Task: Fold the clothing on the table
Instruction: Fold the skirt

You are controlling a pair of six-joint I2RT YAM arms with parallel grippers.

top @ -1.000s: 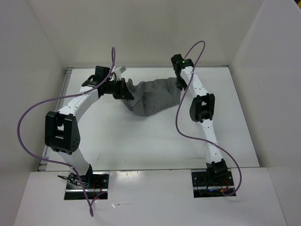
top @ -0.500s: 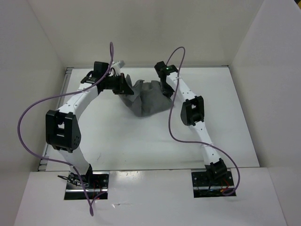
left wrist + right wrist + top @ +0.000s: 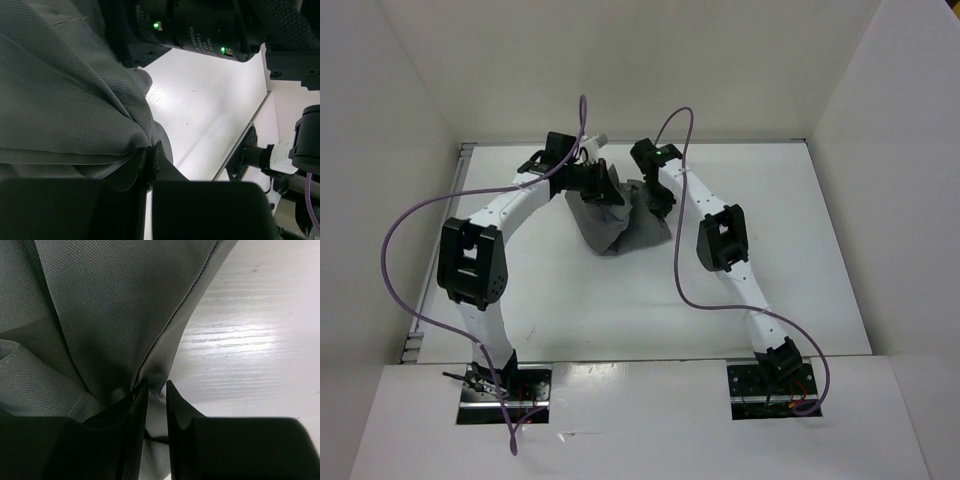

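Note:
The grey clothing [image 3: 625,228] lies bunched in a narrow heap at the back middle of the white table [image 3: 780,250]. My left gripper [image 3: 611,194] is at the heap's upper left, shut on a fold of the clothing [image 3: 65,100]; the pinch shows at the left gripper [image 3: 150,152]. My right gripper [image 3: 658,200] is at the heap's upper right, a hand's width from the left one. Its jaws stand slightly apart with a gathered fold of the clothing [image 3: 100,305] pinched between them at the right gripper [image 3: 155,386]. The fabric hangs from the left grip only.
White upright walls enclose the table on three sides. The right arm's black wrist with green lights [image 3: 200,30] sits close in front of the left gripper. Purple cables [image 3: 395,240] loop off both arms. Bare table [image 3: 250,330] lies to the right of the cloth.
The right gripper has carried its edge of the clothing leftward and the left gripper has moved right, so the two are now closer. The garment went from spread wide to a narrow bunch.

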